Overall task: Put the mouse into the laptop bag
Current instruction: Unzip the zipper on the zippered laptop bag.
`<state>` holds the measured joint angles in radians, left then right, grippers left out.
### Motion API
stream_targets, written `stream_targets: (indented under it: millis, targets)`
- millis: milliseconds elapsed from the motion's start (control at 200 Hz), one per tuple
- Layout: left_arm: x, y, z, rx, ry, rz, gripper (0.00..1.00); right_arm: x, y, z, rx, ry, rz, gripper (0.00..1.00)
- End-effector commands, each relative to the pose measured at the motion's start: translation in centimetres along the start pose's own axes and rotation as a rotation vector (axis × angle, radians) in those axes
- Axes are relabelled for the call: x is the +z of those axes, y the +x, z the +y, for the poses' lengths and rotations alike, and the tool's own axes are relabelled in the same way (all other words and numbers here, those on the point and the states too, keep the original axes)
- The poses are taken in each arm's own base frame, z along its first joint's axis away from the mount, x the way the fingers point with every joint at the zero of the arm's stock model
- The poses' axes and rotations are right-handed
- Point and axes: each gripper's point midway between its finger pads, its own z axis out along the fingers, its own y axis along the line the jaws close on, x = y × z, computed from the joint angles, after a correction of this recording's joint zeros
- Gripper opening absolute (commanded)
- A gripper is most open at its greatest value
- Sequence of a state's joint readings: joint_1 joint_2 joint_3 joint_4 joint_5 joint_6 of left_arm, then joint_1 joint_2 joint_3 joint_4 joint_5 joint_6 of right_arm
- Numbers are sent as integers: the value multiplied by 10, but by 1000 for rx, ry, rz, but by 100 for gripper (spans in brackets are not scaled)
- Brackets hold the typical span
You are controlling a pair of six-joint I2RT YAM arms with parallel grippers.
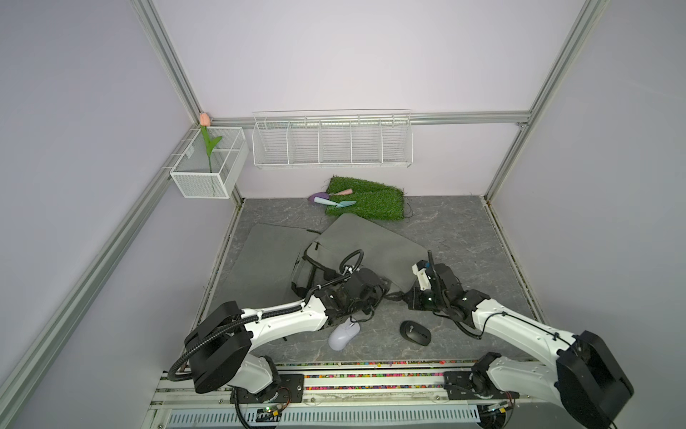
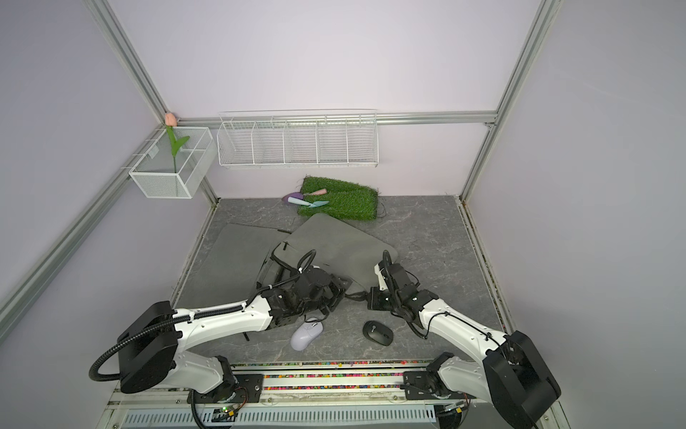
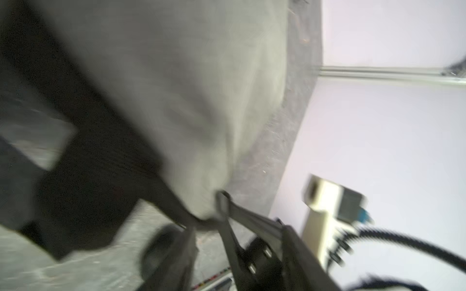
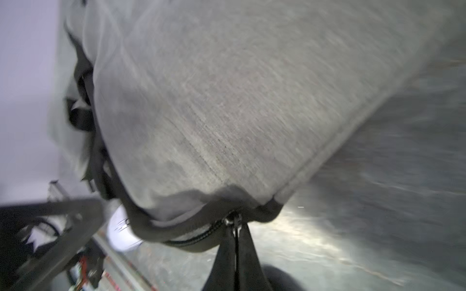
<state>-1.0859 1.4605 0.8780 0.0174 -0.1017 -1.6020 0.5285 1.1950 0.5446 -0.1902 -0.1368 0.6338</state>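
The soft laptop bag (image 1: pixel 371 241) lies on the table (image 1: pixel 464 230), its zip pull (image 4: pixel 233 222) pinched by the right gripper (image 4: pixel 236 229). The left gripper (image 3: pixel 204 216) looks spread at its mouth. In front lie a white mouse (image 1: pixel 344 336) and a black mouse (image 1: pixel 415 333), probably light, hard and slick, best gripped across the flanks.

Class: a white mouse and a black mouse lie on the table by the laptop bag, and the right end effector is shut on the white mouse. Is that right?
No. The right end effector is shut on the zipper pull of the laptop bag, as the right wrist view shows.
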Motion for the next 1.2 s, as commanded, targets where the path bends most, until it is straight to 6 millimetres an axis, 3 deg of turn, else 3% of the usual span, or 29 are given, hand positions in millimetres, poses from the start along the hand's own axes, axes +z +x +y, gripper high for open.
stream_targets:
  millis: [0,85,275,295,415,540,630,685,785,975,1060,1195]
  targets:
    - [1,11,-18,57,21,18,82,-4,-12,-49,131,157,-55,6]
    - [-5,4,-14,61,15,-18,83,-10,-25,-71,217,177,-96,6]
    - [-41,-24,-14,167,-49,-154,83,-4,-57,-83,258,174,-67,6]
    - [-47,-29,-12,185,-71,-177,83,-3,-64,-92,287,181,-74,6]
    - [-85,-73,0,275,-151,-366,88,12,-81,-121,393,178,-48,6]
    - [-108,-125,24,272,-189,-421,93,19,-92,-160,473,258,-45,6]
    - [-119,-154,29,297,-165,-458,98,21,-100,-165,469,271,-31,6]
    - [-124,-168,33,301,-182,-482,100,18,-106,-165,461,281,-44,13]
    - [-115,-180,43,313,-214,-440,100,8,-112,-164,454,300,-63,33]
    - [-67,-185,66,293,-227,-323,92,-26,-122,-141,417,251,-158,55]
    - [-50,-180,71,284,-232,-264,88,-51,-111,-138,423,291,-203,68]
    - [-35,-178,89,237,-271,-246,88,-70,-79,-124,404,248,-221,86]
